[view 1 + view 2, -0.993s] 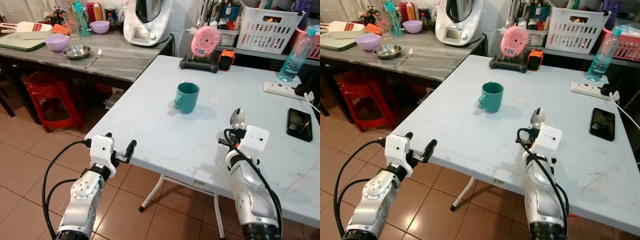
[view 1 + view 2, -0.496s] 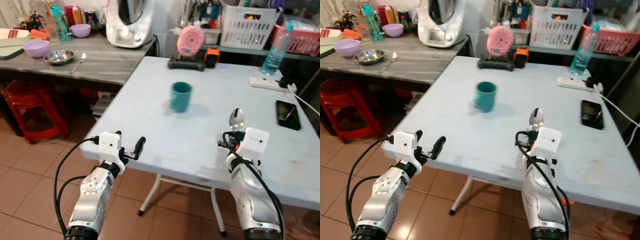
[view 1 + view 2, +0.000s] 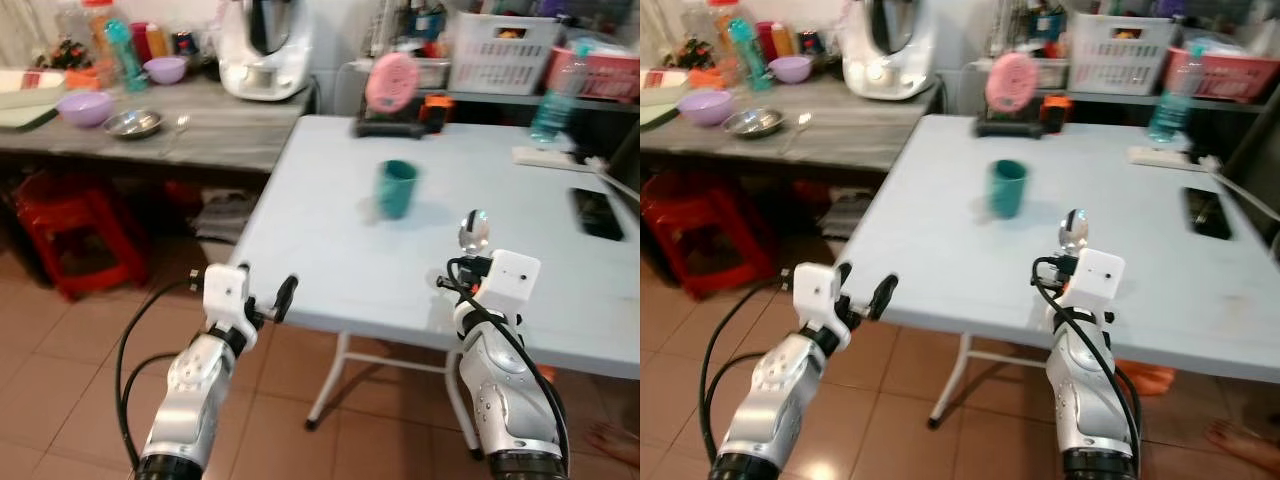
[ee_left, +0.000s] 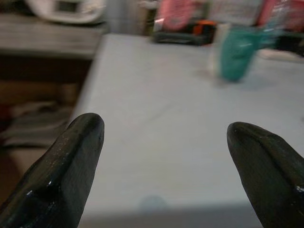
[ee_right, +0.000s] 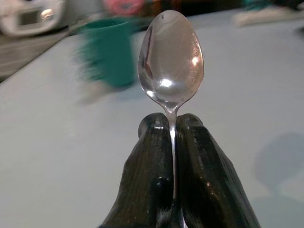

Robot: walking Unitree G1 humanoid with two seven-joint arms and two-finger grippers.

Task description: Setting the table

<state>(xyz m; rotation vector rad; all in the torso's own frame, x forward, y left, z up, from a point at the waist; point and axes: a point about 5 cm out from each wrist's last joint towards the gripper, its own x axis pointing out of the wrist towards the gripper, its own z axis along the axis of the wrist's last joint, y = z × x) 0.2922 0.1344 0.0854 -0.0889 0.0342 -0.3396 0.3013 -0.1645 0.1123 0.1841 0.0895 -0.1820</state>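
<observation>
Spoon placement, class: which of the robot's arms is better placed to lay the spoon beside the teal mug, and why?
The right. Its claw is shut on the spoon, bowl up, above the white table with the teal mug ahead. The left claw is open, holding nothing, at the table's near edge.

No text, label or number can be read anywhere in these blurred views

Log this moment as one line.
right tool: shut on spoon | left tool: open | cup: on table
</observation>
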